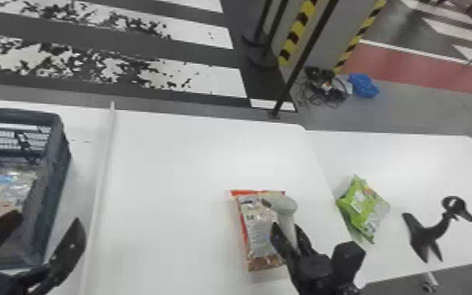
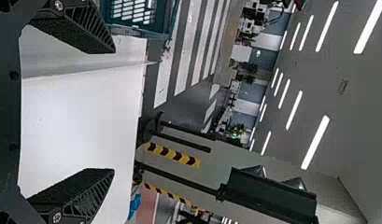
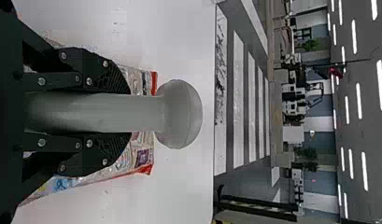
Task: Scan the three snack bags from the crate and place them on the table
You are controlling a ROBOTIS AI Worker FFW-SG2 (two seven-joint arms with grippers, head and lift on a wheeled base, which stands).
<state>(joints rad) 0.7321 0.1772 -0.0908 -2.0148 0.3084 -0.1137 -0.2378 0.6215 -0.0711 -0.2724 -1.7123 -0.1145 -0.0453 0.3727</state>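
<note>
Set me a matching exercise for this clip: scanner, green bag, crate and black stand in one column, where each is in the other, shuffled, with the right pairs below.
Things
1. scanner
2. green bag
3. crate
4. black stand

Places
A. On the white table, farthest right of the four in the head view
B. At the head view's left edge, with packaged goods inside
C. Between the fingers of the right gripper
D. On the white table, between the red-edged bag and the black stand

Right pairs: 1-C, 2-D, 3-B, 4-A
</note>
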